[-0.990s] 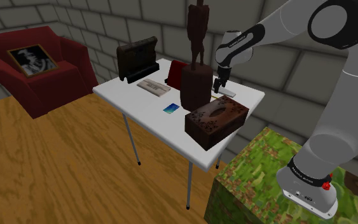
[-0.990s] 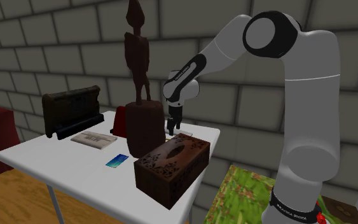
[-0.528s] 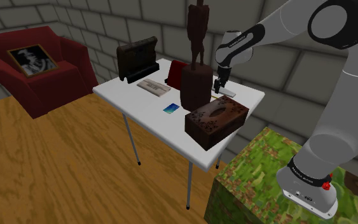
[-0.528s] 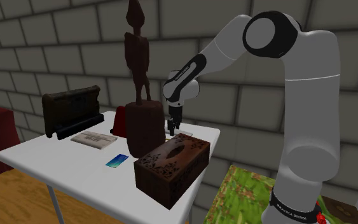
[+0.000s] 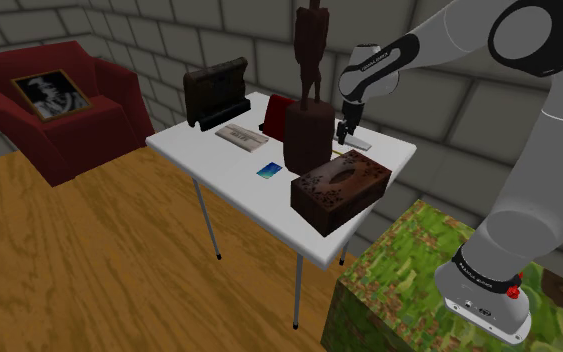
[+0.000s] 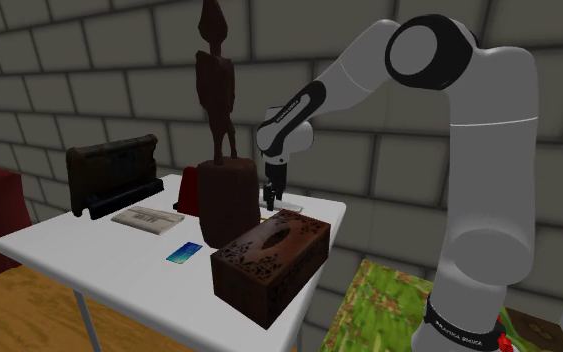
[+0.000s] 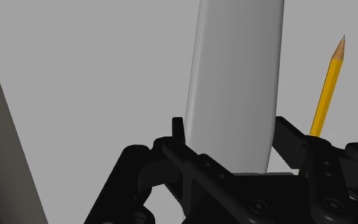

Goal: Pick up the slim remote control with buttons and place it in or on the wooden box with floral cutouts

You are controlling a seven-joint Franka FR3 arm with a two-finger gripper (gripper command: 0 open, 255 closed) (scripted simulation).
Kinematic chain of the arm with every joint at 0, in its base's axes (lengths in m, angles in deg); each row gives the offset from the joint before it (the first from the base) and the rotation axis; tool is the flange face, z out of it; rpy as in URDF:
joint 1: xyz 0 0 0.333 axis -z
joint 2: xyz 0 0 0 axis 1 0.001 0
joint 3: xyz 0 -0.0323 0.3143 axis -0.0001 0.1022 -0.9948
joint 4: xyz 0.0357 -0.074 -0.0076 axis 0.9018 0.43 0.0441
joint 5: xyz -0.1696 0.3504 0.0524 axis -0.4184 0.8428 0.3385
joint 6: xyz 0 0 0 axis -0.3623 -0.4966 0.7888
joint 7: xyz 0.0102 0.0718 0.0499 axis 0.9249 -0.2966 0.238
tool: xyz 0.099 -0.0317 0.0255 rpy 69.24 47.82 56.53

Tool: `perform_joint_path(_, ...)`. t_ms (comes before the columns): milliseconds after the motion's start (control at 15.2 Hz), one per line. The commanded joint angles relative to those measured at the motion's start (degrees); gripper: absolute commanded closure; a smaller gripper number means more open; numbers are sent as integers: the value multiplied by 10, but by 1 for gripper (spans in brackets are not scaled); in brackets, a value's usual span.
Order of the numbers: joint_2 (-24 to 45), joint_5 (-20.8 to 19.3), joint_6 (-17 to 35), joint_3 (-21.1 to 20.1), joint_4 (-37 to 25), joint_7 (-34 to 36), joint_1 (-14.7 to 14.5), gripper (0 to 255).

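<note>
While pincer (image 7: 231, 127) grips it, grey remote (image 7: 234, 76) juts ahead, pencil (image 7: 327, 89) beside.

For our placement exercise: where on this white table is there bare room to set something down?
Bare: the table strip between its near edge and the blue card. Crowded: around statue, wooden box and the gripper shut on the remote.

The white counter (image 5: 209, 160) is carrying a dark carved box (image 5: 339, 190) at one front corner, a tall dark statue (image 5: 307, 135) just beside it, a blue card (image 5: 268, 170) near the front edge, and a black rack (image 5: 215, 92) at the opposite end.
</note>
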Motion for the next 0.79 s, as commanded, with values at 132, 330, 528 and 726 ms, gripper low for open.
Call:
perform_joint_path(132, -16, -5, -27, 1, -11, 4, -1, 255)
perform_joint_path(330, -28, -9, -48, 2, -21, 7, -1, 255)
perform_joint_path(528, -39, -13, -69, 3, -31, 9, -2, 255)
perform_joint_path(726, -49, -16, -91, 3, -43, 12, -2, 255)
